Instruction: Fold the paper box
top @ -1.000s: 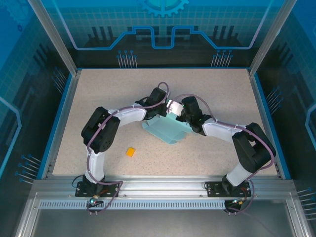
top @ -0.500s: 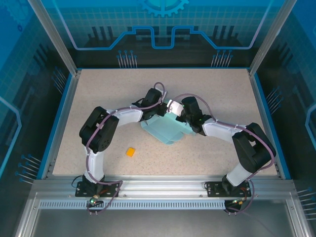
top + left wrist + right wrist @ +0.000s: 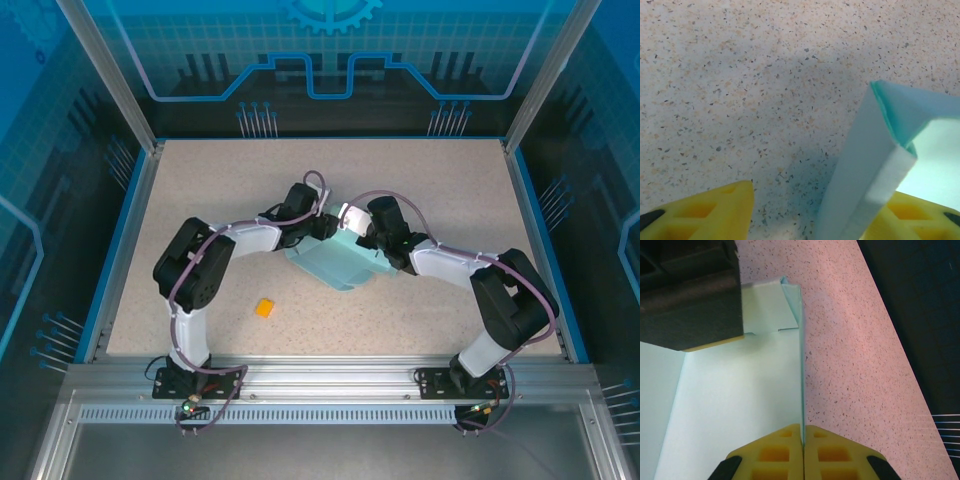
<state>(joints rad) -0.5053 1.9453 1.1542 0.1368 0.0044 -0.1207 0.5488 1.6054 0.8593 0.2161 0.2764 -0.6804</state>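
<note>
Top view, lower left of the frame: the left arm (image 3: pixel 190 275) climbs from its base, bends, and reaches toward the centre. Just right of its elbow a small orange block (image 3: pixel 264 308) lies alone on the speckled table (image 3: pixel 440 190), well apart from everything else.

On to the centre, where the left gripper (image 3: pixel 323 227) is at the upper left corner of the paper box (image 3: pixel 338 264). The pale blue box lies in the middle of the table, with one wall raised along its upper edge.

In the left wrist view, the yellow fingers (image 3: pixel 705 210) are spread wide. One is at lower left on bare table, and the other is at lower right behind the box's upright folded edge (image 3: pixel 865 170). The card leans against that right-hand finger, and there is open table on its other side.

Right of centre in the top view, the right gripper (image 3: pixel 350 232) meets the box from the other side, and its arm (image 3: pixel 510 300) trails off to the lower right.

In the right wrist view, the right gripper (image 3: pixel 803 432) has its two yellow fingers pressed together on the thin standing wall of the box (image 3: pixel 740 400). The wall runs straight up the frame, with the flat card spreading away to its left.
</note>
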